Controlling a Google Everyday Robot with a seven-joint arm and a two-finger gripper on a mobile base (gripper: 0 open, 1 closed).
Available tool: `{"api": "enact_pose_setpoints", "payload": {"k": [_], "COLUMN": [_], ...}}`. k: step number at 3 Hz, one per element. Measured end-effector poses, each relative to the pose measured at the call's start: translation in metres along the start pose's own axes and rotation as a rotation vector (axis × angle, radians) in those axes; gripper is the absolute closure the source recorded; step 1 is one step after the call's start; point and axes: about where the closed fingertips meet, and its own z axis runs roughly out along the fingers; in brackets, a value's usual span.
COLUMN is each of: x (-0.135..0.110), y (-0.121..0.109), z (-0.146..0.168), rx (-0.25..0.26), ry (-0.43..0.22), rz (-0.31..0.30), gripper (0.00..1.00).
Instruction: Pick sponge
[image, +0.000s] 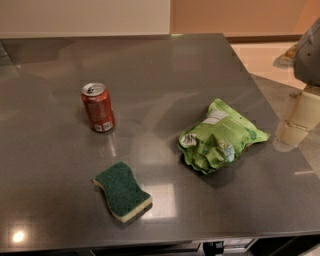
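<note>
The sponge (122, 191) lies flat on the grey table (160, 75), near the front edge and left of centre. It has a dark green scouring top over a pale yellow foam layer and wavy edges. My gripper (296, 122) is at the far right edge of the view, a cream-coloured piece under a grey arm part (309, 50), over the table's right side. It is far to the right of the sponge and holds nothing that I can see.
A red soda can (98, 107) stands upright behind the sponge at the left. A crumpled light-green snack bag (220, 137) lies right of centre, between the sponge and the gripper. The table's front edge runs just below the sponge.
</note>
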Motion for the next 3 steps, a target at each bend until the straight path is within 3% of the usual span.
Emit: {"api": "enact_pose_setpoints", "payload": {"k": [2, 3], "x": [-0.009, -0.035], "y": [-0.001, 0.004], "z": [0.000, 0.009], "rx": [-0.021, -0.050], "ry": [-0.006, -0.015], "rz": [0.004, 0.026], "gripper": [0.00, 0.00]}}
